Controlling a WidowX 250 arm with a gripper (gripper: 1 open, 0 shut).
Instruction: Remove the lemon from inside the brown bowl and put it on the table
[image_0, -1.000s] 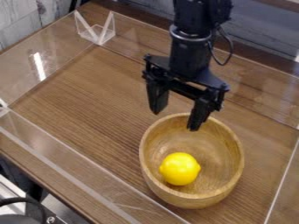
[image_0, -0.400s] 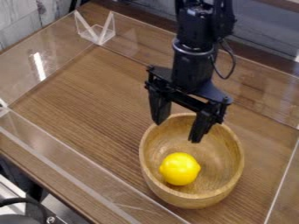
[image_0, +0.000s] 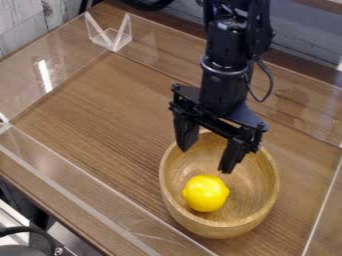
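The lemon (image_0: 205, 192), small and bright yellow, lies inside the brown bowl (image_0: 261, 212) toward its near left side. The bowl stands on the table (image_0: 107, 110) at the lower right of the view. My gripper (image_0: 209, 153) points straight down over the bowl's far rim, just above and behind the lemon. Its two black fingers (image_0: 183, 131) stand wide apart with nothing between them, so it is open. The right fingertip reaches down inside the bowl's rim.
Clear acrylic walls (image_0: 54, 60) border the table on the left and near sides. A small clear acrylic stand (image_0: 110, 32) sits at the far left corner. The black arm (image_0: 230, 40) rises above the bowl.
The gripper has shifted slightly toward the camera and lower, coming over the bowl's far rim. Its fingers stay wide open. The lemon and bowl have not moved.
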